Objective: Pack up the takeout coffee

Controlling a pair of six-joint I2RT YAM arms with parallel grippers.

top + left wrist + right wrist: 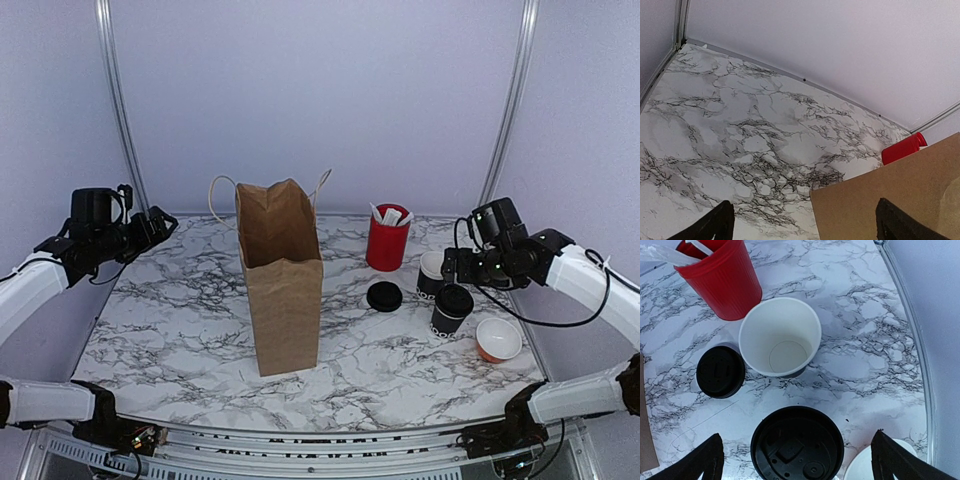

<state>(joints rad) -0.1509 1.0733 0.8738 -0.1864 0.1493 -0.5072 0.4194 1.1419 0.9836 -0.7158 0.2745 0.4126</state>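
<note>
Right gripper [798,460] spread wide, empty, hovering above the takeout coffee [451,309] — lidded, upright near the table's [170,330] right edge, open cup [780,337] just beyond, loose lid [720,371] left. Left gripper [805,224] also spread — left of the paper bag [283,290].

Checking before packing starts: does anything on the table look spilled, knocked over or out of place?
No spill. One black lid lies loose on the table beside an open, empty cup; the takeout coffee has its lid on.
</note>
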